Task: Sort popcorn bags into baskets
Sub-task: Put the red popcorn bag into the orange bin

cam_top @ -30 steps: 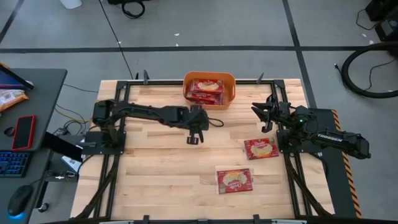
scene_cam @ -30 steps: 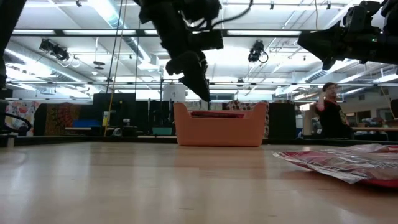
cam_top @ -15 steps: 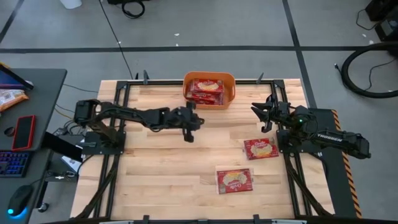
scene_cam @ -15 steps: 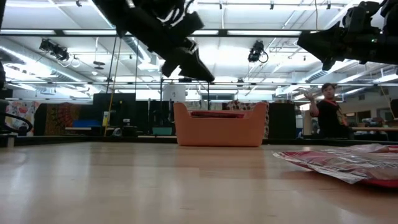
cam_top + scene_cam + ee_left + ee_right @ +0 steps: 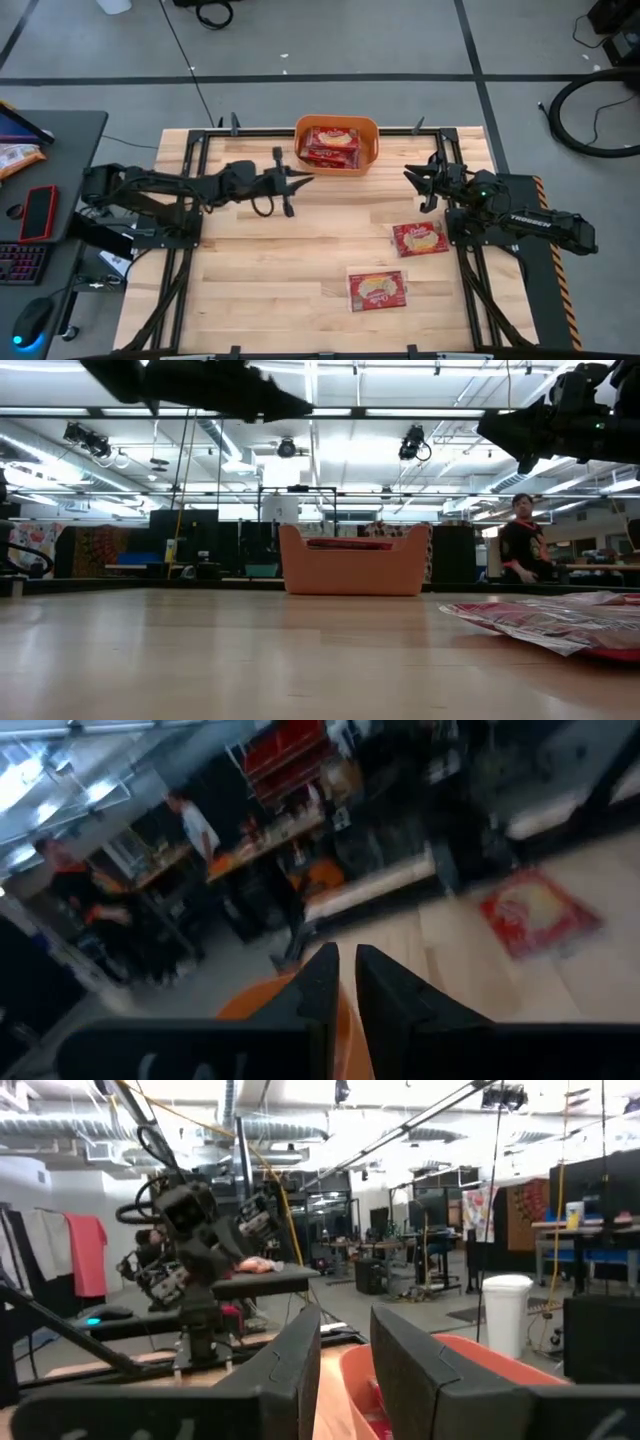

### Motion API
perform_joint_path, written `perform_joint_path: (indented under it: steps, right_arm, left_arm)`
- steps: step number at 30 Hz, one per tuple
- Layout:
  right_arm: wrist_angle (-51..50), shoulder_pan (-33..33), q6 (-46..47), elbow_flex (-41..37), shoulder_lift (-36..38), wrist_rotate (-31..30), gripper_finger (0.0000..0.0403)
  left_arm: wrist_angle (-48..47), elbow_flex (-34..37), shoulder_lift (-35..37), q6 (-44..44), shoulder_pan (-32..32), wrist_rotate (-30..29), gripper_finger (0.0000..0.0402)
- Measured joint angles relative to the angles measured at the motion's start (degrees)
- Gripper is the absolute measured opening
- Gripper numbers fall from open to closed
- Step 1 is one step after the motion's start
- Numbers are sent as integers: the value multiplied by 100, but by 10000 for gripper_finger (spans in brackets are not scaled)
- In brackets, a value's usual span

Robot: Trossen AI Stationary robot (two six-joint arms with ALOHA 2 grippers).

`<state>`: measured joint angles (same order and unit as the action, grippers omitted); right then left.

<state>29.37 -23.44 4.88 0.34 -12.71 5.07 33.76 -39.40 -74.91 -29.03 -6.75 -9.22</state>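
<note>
The orange bin (image 5: pixel 371 140) stands at the table's far edge, middle, with red popcorn packets (image 5: pixel 331 144) lying flat inside; it also shows in the low view (image 5: pixel 350 570). Two more packets lie flat on the wood: one at the right (image 5: pixel 419 238) and one nearer the front (image 5: pixel 377 290). My left gripper (image 5: pixel 305 180) is shut and empty. It points level toward the table's right, high above the wood, left of the bin. My right gripper (image 5: pixel 420 186) hangs still and empty to the right of the bin, its fingers a little apart (image 5: pixel 346 1345).
A dark desk to the left of the table holds a red phone (image 5: pixel 39 211) and a keyboard. Bare wood lies at the table's near left (image 5: pixel 260 280). A person (image 5: pixel 520 548) stands in the room behind the table. The nearest packet fills the low view's right (image 5: pixel 560 622).
My left gripper has drawn back toward the table's left and far edges and risen. It has tipped from pointing down at the wood to lying level, pointing right. The packets and the bin have stayed put.
</note>
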Motion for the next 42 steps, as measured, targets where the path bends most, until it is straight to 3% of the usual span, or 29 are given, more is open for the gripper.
perform_joint_path:
  steps: [11, 21, 28, 35, 42]
  right_arm:
    - [680, 9, 322, 2, -132, -37, 96]
    - [1337, 24, 1915, 2, -240, -152, 96]
    - [1214, 46, 1966, 314, -576, 812, 96]
    - [-318, 190, 1621, 1252, -1218, 948, 96]
    - [-2987, 664, 1458, 2148, -1991, -184, 96]
  left_arm:
    - [-47, 1022, 1233, 668, 142, 2, 43]
    - [209, 1944, 2257, 1200, 149, -282, 43]
    - [213, 2211, 2659, 1647, 149, -332, 43]
    - [-352, 2212, 3129, 1799, 151, -833, 43]
    - [-967, 2212, 3689, 1800, 202, -941, 43]
